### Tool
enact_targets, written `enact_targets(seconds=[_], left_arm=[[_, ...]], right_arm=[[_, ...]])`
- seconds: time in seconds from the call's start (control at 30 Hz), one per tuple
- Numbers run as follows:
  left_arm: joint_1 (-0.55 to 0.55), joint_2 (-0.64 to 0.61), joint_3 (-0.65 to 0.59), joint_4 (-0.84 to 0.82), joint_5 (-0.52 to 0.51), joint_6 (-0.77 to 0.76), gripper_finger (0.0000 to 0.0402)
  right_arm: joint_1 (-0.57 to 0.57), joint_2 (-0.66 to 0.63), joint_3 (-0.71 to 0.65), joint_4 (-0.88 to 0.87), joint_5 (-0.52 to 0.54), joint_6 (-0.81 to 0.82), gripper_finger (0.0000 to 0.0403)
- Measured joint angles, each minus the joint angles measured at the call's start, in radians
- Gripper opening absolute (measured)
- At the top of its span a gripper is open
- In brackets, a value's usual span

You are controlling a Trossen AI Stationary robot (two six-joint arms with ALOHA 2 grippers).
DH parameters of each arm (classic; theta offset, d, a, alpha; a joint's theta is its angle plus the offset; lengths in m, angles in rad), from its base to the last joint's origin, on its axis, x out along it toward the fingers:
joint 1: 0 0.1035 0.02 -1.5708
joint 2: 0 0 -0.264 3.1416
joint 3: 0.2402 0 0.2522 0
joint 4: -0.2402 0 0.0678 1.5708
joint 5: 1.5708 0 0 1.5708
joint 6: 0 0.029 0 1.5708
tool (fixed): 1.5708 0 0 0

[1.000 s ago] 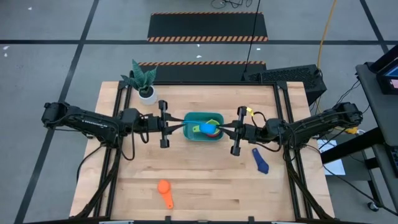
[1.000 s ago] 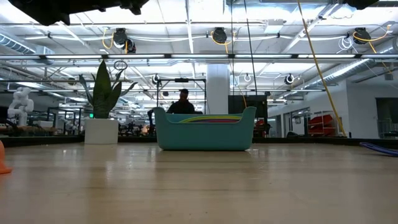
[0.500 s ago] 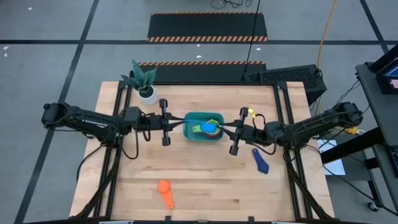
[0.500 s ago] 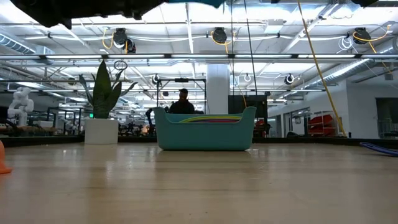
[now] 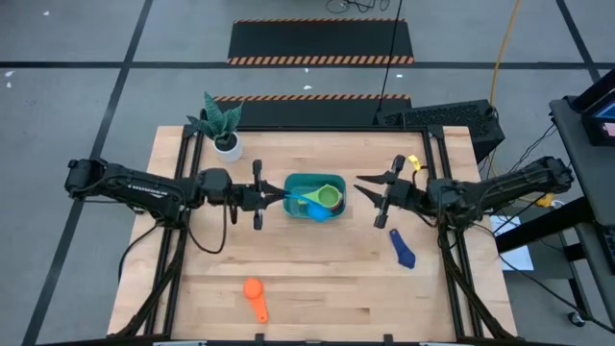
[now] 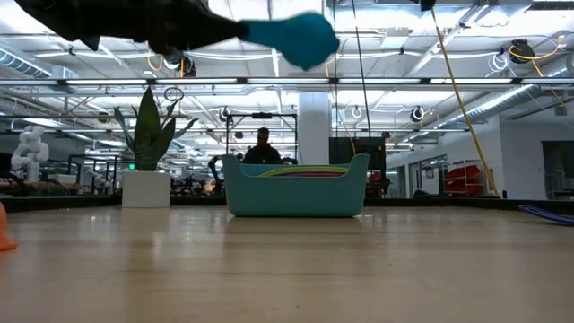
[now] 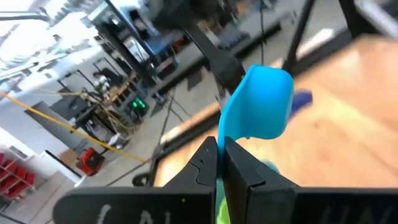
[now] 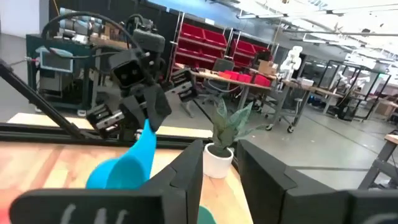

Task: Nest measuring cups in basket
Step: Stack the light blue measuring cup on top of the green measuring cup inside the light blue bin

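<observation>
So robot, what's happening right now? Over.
Left gripper shut on light blue plastic measuring cup, held above teal plastic basket. Right gripper open, beside basket. Orange cup and dark blue cup on table.

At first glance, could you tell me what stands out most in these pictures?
The left gripper holds a light blue cup by its handle in the air above the teal basket at mid-table. An orange cup and a dark blue cup lie loose on the table nearer the front.

In the low view we see the orange cup point(image 6: 3, 226) cut off at the left edge, and the rims of the basket's cups show over its wall.
</observation>
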Motion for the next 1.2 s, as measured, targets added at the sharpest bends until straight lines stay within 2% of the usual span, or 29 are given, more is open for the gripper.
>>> enact_targets(seconds=[0.27,0.53,0.73,0.83,1.07,1.2], left_arm=[[0.002,0.147,-0.001,0.057,-0.126,0.171,0.0006],[0.026,0.317,-0.001,0.216,-0.150,0.334,0.0006],[0.058,0.350,-0.001,0.258,-0.181,0.368,0.0016],[0.066,0.350,-0.001,0.263,-0.178,0.376,0.0008],[0.089,0.362,0.000,0.262,-0.116,0.380,0.0019],[0.097,0.368,0.000,0.261,-0.107,0.382,0.0008]], right_arm=[[0.000,-0.027,0.000,-0.026,0.000,-0.054,0.0091],[-0.002,-0.028,0.000,-0.026,0.000,-0.110,0.0091],[-0.002,-0.028,0.000,-0.026,0.000,-0.131,0.0091],[-0.002,-0.028,0.000,-0.026,0.000,-0.131,0.0091],[-0.002,-0.028,0.000,-0.026,0.000,-0.128,0.0091],[-0.002,-0.028,0.000,-0.026,0.000,-0.127,0.0091]])
